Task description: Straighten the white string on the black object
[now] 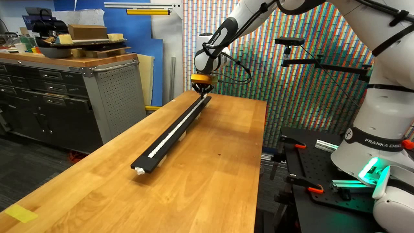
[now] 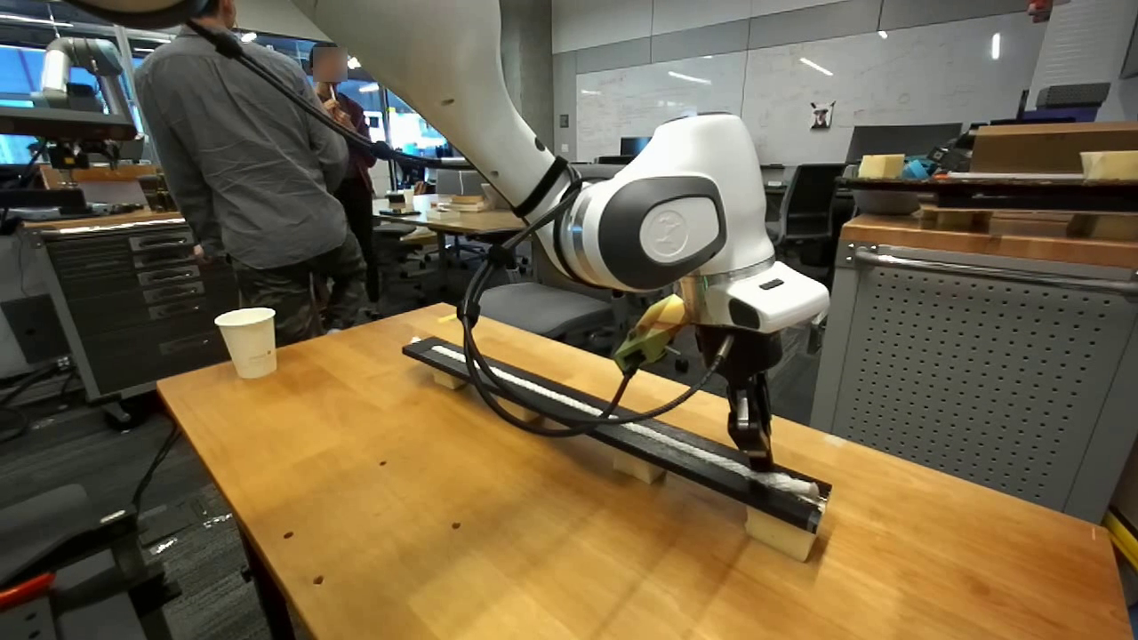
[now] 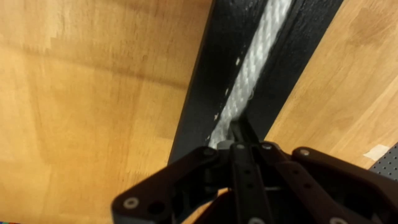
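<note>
The white string (image 3: pixel 258 49) lies lengthwise on top of the black bar (image 1: pixel 179 131), looking nearly straight where it is uncovered. The wrist view shows a coarse weave; I would expect the string to be light, soft and limp, tough rather than fragile, ready to follow a pull but likely to buckle under a push. Its end nearest the gripper (image 2: pixel 759 464) looks like the best place to take hold, pinched lightly across its width and drawn along the bar, not sideways. The gripper points down there, its fingers (image 3: pixel 244 132) narrow and close together at the string; whether any of it is caught between them I cannot tell. The bar runs roughly with the long edge of the tabletop (image 1: pixel 213 181) away from the robot's base (image 1: pixel 372 129), raised on wood blocks (image 2: pixel 779 535), so pressing hard might shift it. At its opposite end a white tuft (image 1: pixel 139 170) pokes out, perhaps the string's other tip. Beyond that, yellow tape (image 1: pixel 21 213) marks a corner, and a paper cup (image 2: pixel 249 344) stands toward the other corner of that short edge.
</note>
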